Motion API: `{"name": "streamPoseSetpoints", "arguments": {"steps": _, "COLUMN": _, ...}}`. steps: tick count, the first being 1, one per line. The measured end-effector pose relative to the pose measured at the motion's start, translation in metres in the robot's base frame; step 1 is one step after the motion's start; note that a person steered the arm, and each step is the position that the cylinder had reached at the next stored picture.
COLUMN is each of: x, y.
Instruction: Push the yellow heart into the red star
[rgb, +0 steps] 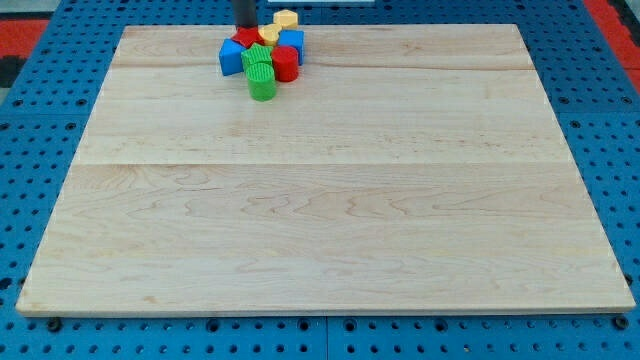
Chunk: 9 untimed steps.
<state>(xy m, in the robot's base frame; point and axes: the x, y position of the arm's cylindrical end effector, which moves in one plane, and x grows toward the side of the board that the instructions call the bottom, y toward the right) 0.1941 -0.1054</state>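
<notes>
All the blocks are bunched at the view's top, left of centre. The red star (247, 39) lies just under my tip (245, 28), which appears to touch its upper edge. A small yellow block, probably the yellow heart (269, 33), sits against the star's right side. A second yellow block (286, 18) is above and right of it. My rod comes down from the top edge.
A blue block (231, 58) is at the bunch's left and another blue block (292, 42) at its right. A green block (255, 57), a red cylinder (285, 64) and a green cylinder (262, 83) sit below. The wooden board (320, 200) lies on a blue pegboard.
</notes>
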Motion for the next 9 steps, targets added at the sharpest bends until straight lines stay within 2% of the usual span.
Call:
{"name": "streamPoseSetpoints", "arguments": {"steps": 3, "x": 0.093, "y": 0.067}}
{"name": "streamPoseSetpoints", "arguments": {"steps": 5, "x": 0.094, "y": 0.18}}
{"name": "streamPoseSetpoints", "arguments": {"steps": 6, "x": 0.073, "y": 0.165}}
{"name": "streamPoseSetpoints", "arguments": {"steps": 7, "x": 0.058, "y": 0.126}}
{"name": "streamPoseSetpoints", "arguments": {"steps": 9, "x": 0.058, "y": 0.085}}
